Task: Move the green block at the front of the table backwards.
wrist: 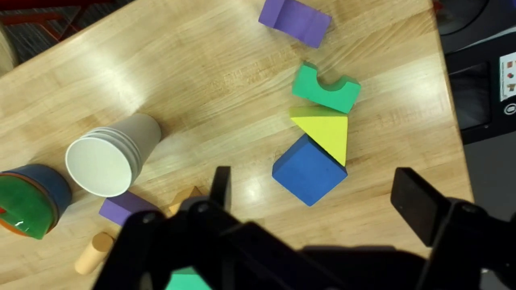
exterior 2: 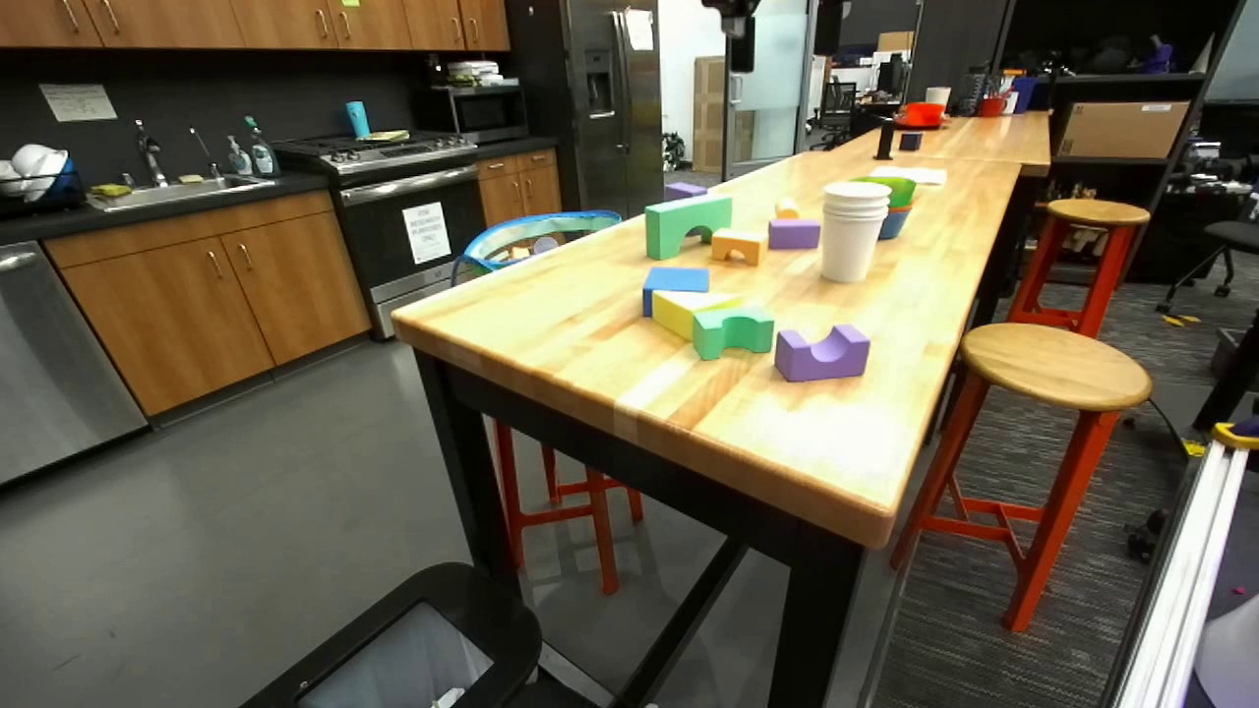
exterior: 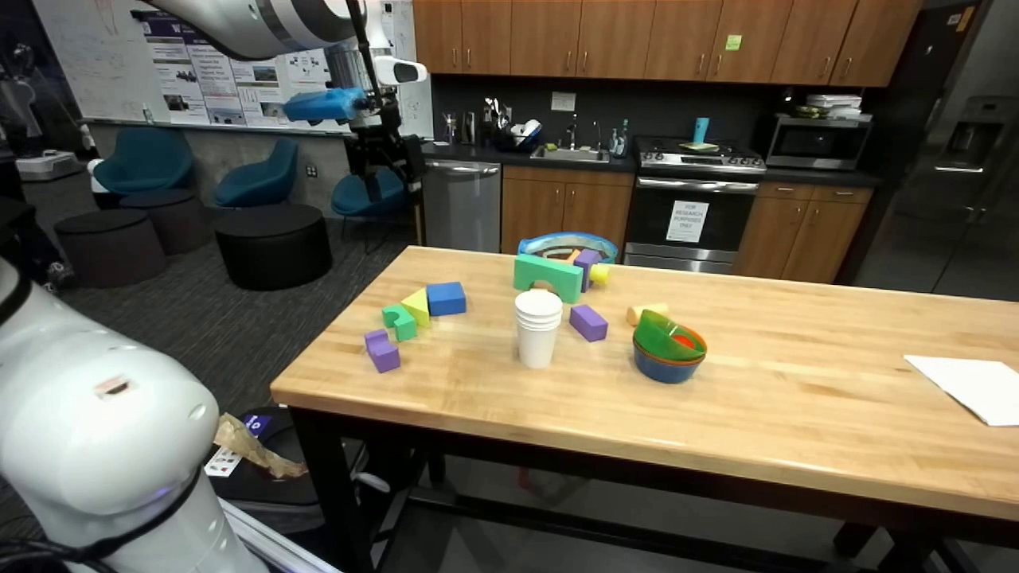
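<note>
The small green block (exterior: 400,321) has a rounded notch and lies near one end of the wooden table (exterior: 756,398). It also shows in an exterior view (exterior 2: 734,332) and in the wrist view (wrist: 326,88), with the notch facing up the picture. A yellow-lime triangular block (wrist: 328,131) lies right beside it, and a blue block (wrist: 309,171) beside the triangle. A purple notched block (wrist: 295,22) lies on the green block's other side. My gripper (exterior: 393,189) is open and empty, high above the table. In the wrist view the fingers (wrist: 312,181) stand widely apart, with the blue block seen between them.
A stack of white cups (exterior: 538,330) stands upright mid-table. Beyond are a purple block (exterior: 588,322), a large green arch (exterior: 549,274), an orange arch (exterior 2: 740,246) and stacked bowls (exterior: 669,370). White paper (exterior: 971,390) lies farther along. A blue-rimmed basket (exterior: 569,241) stands past the table edge.
</note>
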You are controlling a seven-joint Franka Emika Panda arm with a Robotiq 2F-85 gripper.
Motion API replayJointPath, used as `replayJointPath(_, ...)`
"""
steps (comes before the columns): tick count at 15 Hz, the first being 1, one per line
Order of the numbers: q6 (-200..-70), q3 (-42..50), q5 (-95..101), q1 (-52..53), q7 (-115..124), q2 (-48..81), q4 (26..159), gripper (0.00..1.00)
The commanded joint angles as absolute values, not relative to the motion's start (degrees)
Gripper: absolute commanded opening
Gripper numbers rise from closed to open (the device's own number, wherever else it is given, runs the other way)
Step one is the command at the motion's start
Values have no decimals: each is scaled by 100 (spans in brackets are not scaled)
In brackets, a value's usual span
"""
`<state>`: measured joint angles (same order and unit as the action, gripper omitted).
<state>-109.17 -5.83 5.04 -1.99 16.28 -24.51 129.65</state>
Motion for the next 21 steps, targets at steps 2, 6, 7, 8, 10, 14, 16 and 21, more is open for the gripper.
replayJointPath(2, -11040, -284, 413, -283, 1489, -2175, 12660, 100)
replayJointPath(6, -11079, -277, 478, -272, 1550, -2233, 12774, 100)
replayJointPath(7, -11078, -274, 478, -273, 1548, -2227, 12763, 100)
replayJointPath(8, -11078, -277, 477, -271, 1548, -2226, 12759, 100)
replayJointPath(10, -11078, -281, 477, -269, 1548, -2219, 12756, 100)
replayJointPath(14, -11078, -280, 477, -269, 1548, -2213, 12750, 100)
replayJointPath(16, -11078, -280, 477, -269, 1548, -2212, 12748, 100)
replayJointPath(21, -11417, -375, 294, -163, 1757, -2397, 13176, 100)
